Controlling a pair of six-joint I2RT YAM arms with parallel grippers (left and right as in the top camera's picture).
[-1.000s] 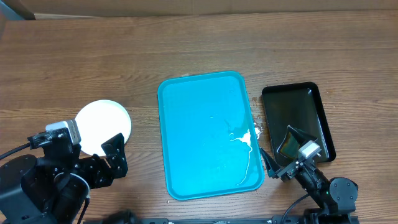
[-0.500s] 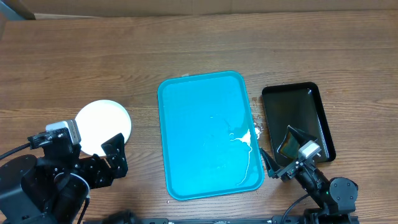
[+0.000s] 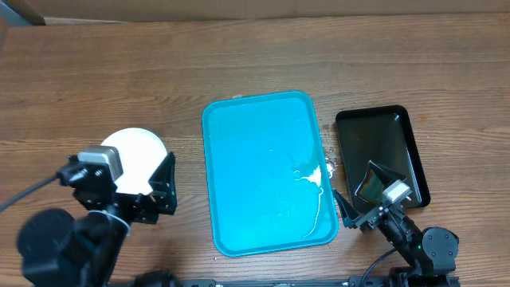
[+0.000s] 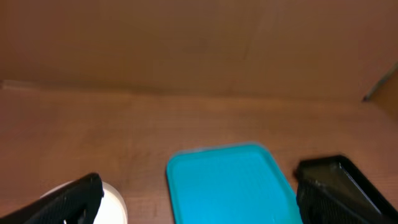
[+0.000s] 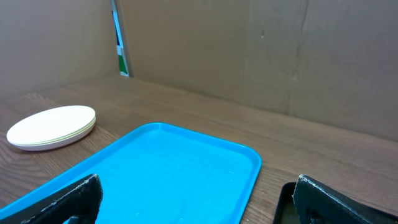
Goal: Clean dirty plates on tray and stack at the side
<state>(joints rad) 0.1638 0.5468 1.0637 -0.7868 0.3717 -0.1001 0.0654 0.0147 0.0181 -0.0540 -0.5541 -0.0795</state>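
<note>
my left jaws and my right jaws both stand wide apart, empty, by the front edge of the counter [image 3: 239,56]. the plates [image 3: 140,150] sit stacked near its left edge, off the tray [image 3: 263,159] at mid-counter. a black tray [image 3: 382,147] lies just beside it.

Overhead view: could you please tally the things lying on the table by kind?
Trays: 2, the turquoise tray and the black tray
Stack of plates: 1, number of plates in it unclear
Total: 3
</note>
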